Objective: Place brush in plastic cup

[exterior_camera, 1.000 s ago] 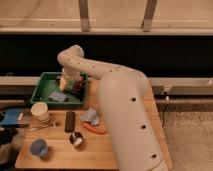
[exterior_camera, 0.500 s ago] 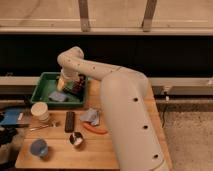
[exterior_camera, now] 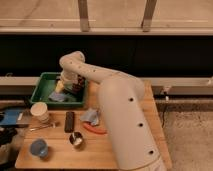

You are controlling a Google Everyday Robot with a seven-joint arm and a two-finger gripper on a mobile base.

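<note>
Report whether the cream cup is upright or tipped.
Upright: the cream cup stands mouth up. The gripper is at the green tray.

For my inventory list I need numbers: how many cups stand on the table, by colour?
Cream cup: 1
Blue cup: 1
Metal cup: 1
Total: 3
The gripper hangs over the green tray.
</note>
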